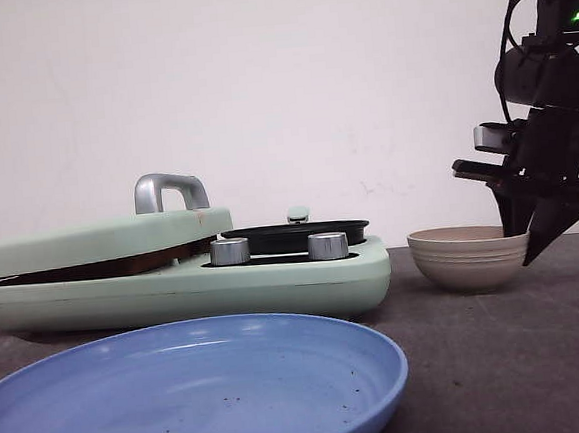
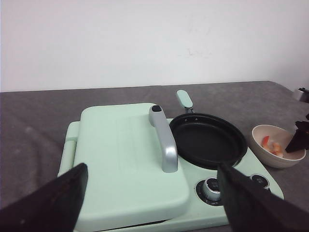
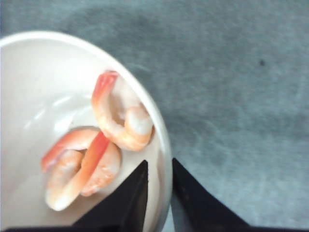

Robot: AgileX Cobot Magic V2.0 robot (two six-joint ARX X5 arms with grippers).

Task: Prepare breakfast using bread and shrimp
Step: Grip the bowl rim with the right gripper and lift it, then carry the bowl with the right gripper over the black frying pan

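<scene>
Right wrist view: you see three curled shrimp [image 3: 118, 121] in bowl [image 3: 161, 140], tails up. Right end effector [image 3: 159, 186] nearly closed, straddling bowl rim, holding it. Left end effector [image 2: 152, 193] wide open, empty. Gray table [image 1: 501, 360], white wall [image 1: 279, 77].

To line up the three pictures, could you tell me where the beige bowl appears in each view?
Front view: beige bowl at right, beside the cooker.
Left wrist view: far right edge, shrimp inside.
Right wrist view: fills the left, rim between the right gripper fingertips.
Shared landmark in the wrist views: the shrimp.
</scene>
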